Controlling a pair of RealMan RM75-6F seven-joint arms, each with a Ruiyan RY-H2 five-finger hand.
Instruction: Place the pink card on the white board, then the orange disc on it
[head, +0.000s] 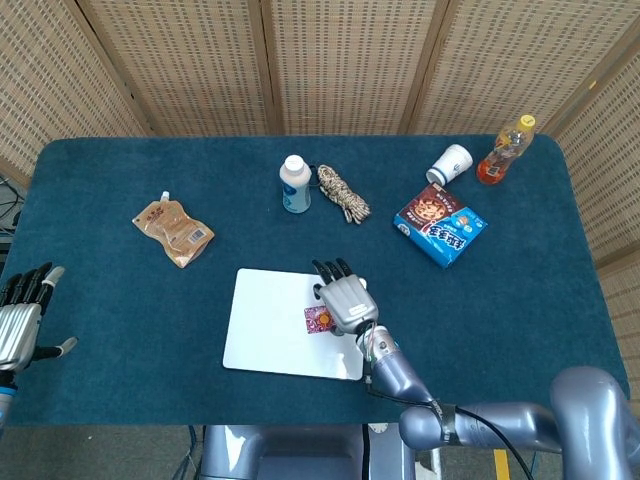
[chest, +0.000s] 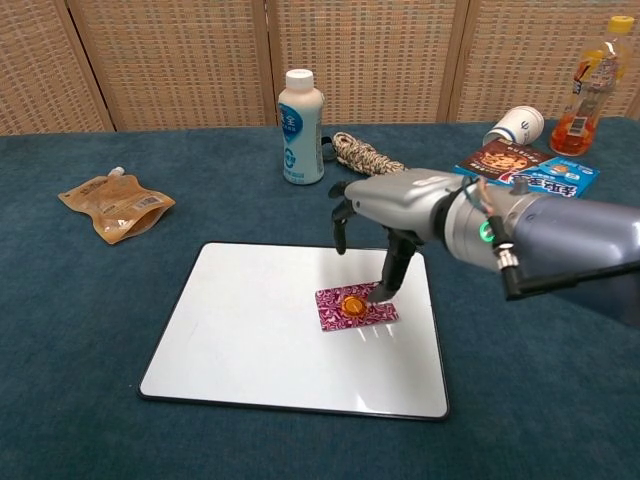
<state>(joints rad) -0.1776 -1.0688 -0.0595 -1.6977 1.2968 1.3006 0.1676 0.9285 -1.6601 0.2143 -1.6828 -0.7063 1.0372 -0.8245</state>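
Note:
The white board (chest: 250, 330) lies flat near the table's front middle. The pink card (chest: 335, 312) rests on its right half, and the orange disc (chest: 352, 302) sits on the card. My right hand (chest: 400, 205) hovers over the card with its fingers spread. One fingertip (chest: 378, 292) reaches down right beside the disc; the rest are lifted clear of the board. In the head view the right hand (head: 346, 300) covers only the card's right end. My left hand (head: 20, 320) hangs at the table's left edge, holding nothing, fingers apart.
Behind the board stand a white bottle (chest: 301, 125) and a coil of rope (chest: 370, 160). A blue snack box (chest: 525, 175), a tipped paper cup (chest: 518, 125) and an orange drink bottle (chest: 590, 85) are at the back right. A brown pouch (chest: 115, 205) lies left.

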